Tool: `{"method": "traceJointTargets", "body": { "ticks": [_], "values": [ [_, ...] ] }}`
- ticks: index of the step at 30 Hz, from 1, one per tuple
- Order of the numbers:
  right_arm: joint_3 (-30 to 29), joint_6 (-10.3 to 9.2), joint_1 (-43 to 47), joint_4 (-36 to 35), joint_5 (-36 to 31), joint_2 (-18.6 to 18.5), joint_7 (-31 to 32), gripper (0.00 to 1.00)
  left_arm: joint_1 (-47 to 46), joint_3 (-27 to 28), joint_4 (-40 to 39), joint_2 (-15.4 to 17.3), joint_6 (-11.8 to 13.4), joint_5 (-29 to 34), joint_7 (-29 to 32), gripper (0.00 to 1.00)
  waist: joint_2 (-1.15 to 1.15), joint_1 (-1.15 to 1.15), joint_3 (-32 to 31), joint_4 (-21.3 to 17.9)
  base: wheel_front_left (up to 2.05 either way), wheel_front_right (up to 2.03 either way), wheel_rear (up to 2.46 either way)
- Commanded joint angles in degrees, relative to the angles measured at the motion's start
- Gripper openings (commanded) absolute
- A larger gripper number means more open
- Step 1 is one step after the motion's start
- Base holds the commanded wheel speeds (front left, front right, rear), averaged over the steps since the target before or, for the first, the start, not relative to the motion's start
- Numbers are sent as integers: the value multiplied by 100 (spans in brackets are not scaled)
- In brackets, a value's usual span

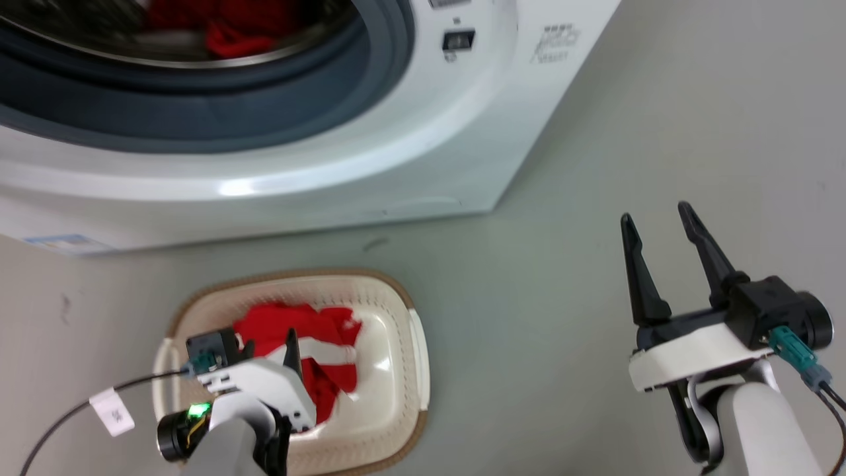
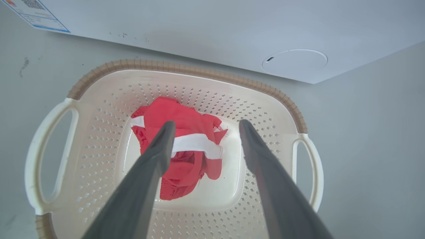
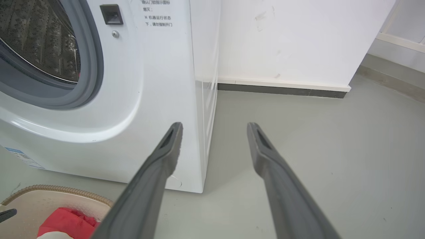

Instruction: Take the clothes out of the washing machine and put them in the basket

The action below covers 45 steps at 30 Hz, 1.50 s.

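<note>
Grey floor (image 1: pixel 562 277), white washing machine (image 1: pixel 370 158) at top of head view. Its drum (image 3: pixel 33 39) holds red clothes (image 1: pixel 231 36), blurred. On floor just before machine, basket (image 1: pixel 403 311) holds red garment (image 2: pixel 186 132) with white band, crumpled on bottom; basket long axis along machine front, handles (image 2: pixel 40 159) at ends. Over it left gripper (image 2: pixel 206 123), fingers spread, grasping nothing. Well apart, right gripper (image 1: pixel 654 213) spread, empty, pointing toward machine's corner.

The floor (image 1: pixel 595 344) is smooth and pale grey. The white washing machine (image 1: pixel 410 165) stands on it. The cream basket (image 1: pixel 396 317) sits on the floor just in front of the washing machine, apart from it, and a small dark scuff (image 1: pixel 375 244) lies between them.
</note>
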Motion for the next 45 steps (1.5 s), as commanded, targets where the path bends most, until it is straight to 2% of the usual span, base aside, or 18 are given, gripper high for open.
{"method": "traceJointTargets", "body": {
  "ticks": [1,9,15,21,25,28,29,35,45],
  "values": [
    [-44,-4,139,-65,9,1,44,100,274,26,-251,-19,35,65,-11,100,0,0,-610,286,0,0,0],
    [-176,-4,594,-312,-44,1,314,100,1272,66,-1950,-85,205,457,-12,100,0,0,-1272,477,0,0,0],
    [-274,-4,835,-559,-84,1,487,100,1808,-130,-3346,-86,393,467,-13,100,0,0,-1512,584,0,0,0],
    [-321,-4,975,-726,-80,1,599,100,2034,-119,-4632,-87,579,778,-13,100,0,0,-1613,651,0,0,0],
    [-357,-4,996,-854,-44,1,647,100,1847,-51,-5062,-86,532,947,-13,100,0,0,-1561,712,0,0,0],
    [-364,-4,950,-955,-9,1,660,100,1537,-26,-5038,-88,466,1051,-13,100,0,0,-1426,745,0,0,0],
    [-298,-4,843,-1049,2,1,674,100,1051,33,-4819,-3,356,1140,-13,100,0,0,-1206,705,0,0,0],
    [-193,-4,634,-1112,40,1,628,100,84,43,-4169,217,193,1283,-13,100,0,0,-742,545,0,0,0],
    [63,-4,69,-960,251,3,348,100,-1847,-69,-2647,754,3,1494,196,100,0,0,307,35,0,0,0]
  ]
}}
